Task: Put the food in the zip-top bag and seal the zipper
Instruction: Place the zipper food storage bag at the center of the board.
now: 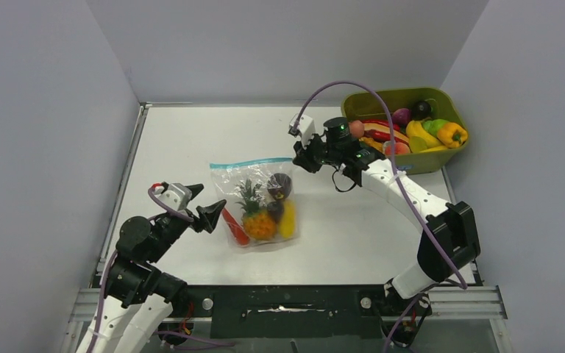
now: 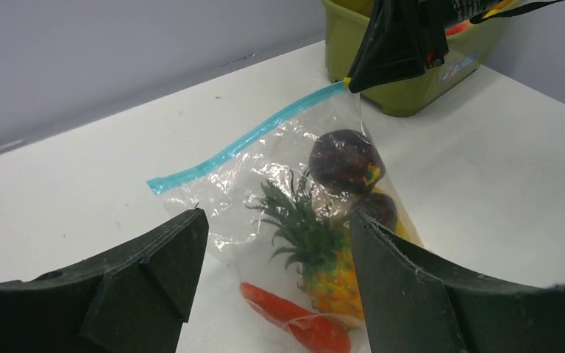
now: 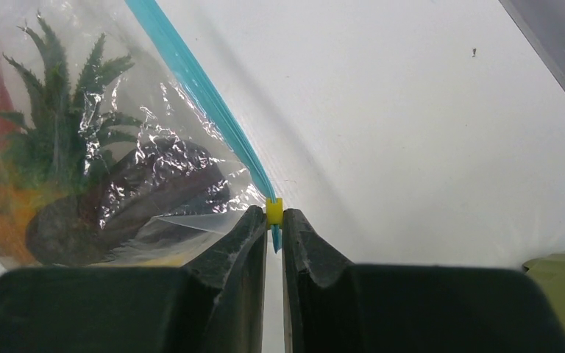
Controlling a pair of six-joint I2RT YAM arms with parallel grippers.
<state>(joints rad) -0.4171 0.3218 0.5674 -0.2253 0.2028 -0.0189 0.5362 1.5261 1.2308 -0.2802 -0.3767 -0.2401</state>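
Note:
The clear zip-top bag point(image 1: 229, 184) lies flat mid-table and holds the food: an orange pineapple point(image 1: 259, 220), two dark maroon pieces point(image 1: 279, 184), a yellow piece point(image 1: 288, 219) and a red piece point(image 1: 234, 226). The teal zipper point(image 1: 250, 162) runs along its far edge. My right gripper point(image 3: 274, 217) is shut on the zipper's small yellow slider point(image 3: 274, 211) at the strip's right end; it also shows from above point(image 1: 298, 160). My left gripper point(image 2: 278, 220) is open and empty, just off the bag's near-left corner, the pineapple point(image 2: 331, 279) and red piece point(image 2: 294, 323) beyond its fingers.
An olive-green tub point(image 1: 427, 162) with more toy fruit and vegetables point(image 1: 412, 132) stands at the back right, just behind the right wrist. Grey walls close in the table on three sides.

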